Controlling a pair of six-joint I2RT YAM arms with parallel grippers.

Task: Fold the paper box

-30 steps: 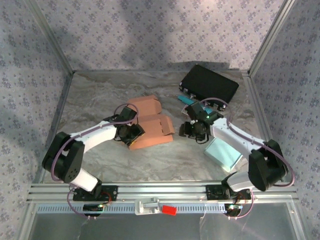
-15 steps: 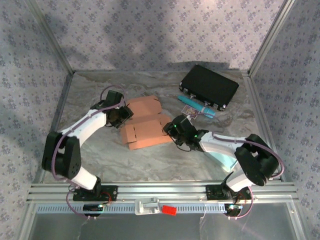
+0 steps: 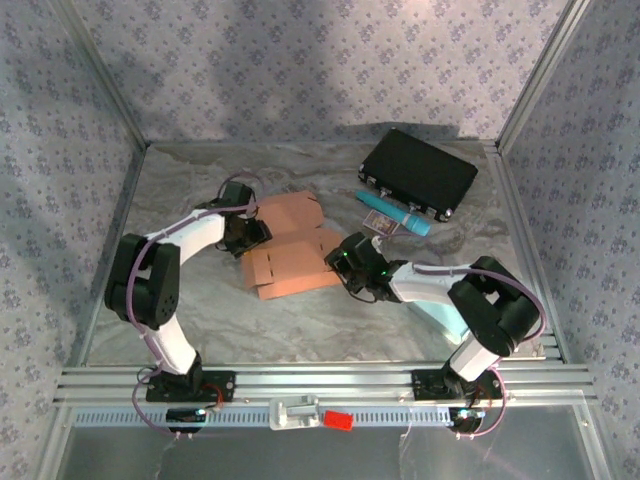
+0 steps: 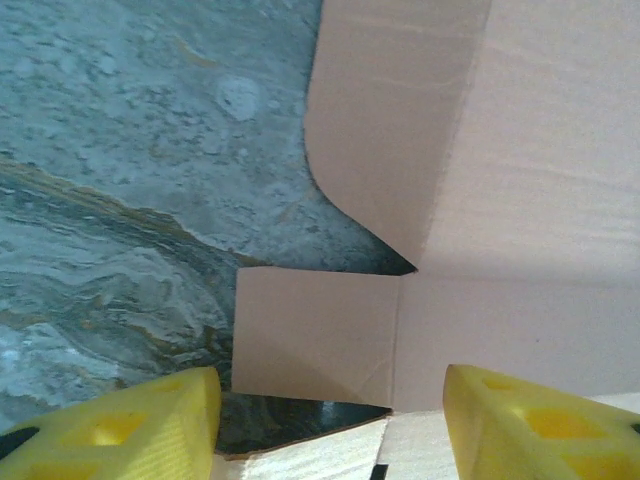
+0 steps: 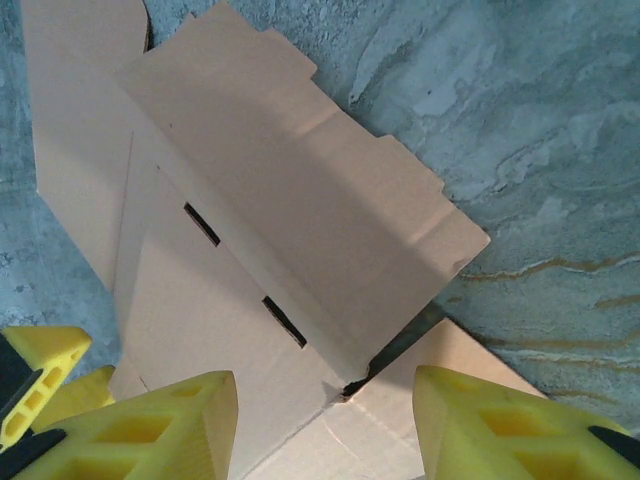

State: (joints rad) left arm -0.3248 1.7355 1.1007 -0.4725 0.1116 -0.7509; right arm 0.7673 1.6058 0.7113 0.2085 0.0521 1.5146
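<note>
The brown paper box lies flattened and partly unfolded on the marble table, its flaps spread out. My left gripper hovers at its left end, jaws open; in the left wrist view the gripper straddles a small square flap beside a rounded flap. My right gripper is at the box's right end, jaws open. In the right wrist view the gripper stands over a corner crease of the box, where a slotted panel meets a side flap. Neither gripper holds anything.
A black case lies at the back right, with a teal pen and a small pink card in front of it. A light-blue pad lies under the right arm. Metal frame posts and patterned walls enclose the table.
The right arm swung left from beside the pen to the box's right end, its jaws narrowing a little. The left gripper moved from the box's front left to its back-left flaps.
</note>
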